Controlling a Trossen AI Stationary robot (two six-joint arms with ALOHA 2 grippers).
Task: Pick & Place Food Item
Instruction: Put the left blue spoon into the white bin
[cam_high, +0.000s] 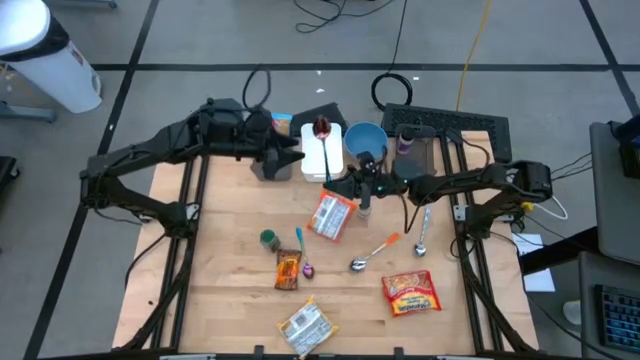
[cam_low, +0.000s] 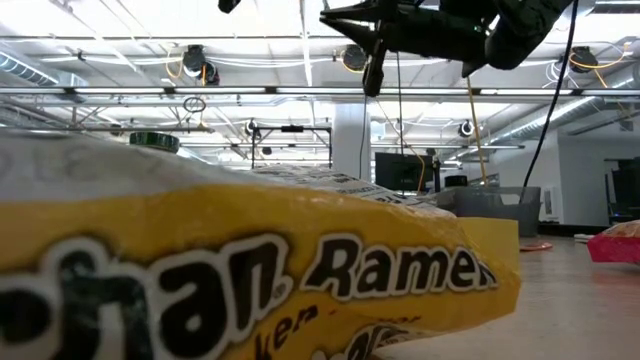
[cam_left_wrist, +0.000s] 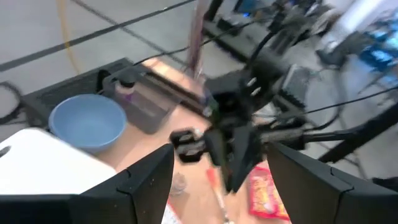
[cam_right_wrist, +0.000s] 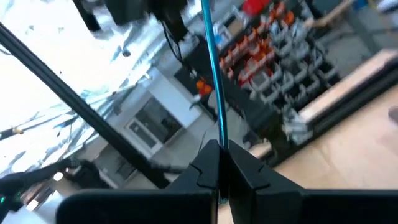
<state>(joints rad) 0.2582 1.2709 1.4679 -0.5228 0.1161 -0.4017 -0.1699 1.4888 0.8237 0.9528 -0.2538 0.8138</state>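
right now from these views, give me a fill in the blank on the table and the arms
1. The bowl at the back of the table is ____.
2. The right fingers are shut on a thin ____ rod.
3. The left fingers stand ____.
4. The red packet lies on the table's ____ side.

Missing words: blue; blue; open; right

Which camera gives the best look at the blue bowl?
The high view: the blue bowl shows whole from above, beside the white board. The left wrist view shows it too, blurred. The low and right wrist views do not show it.
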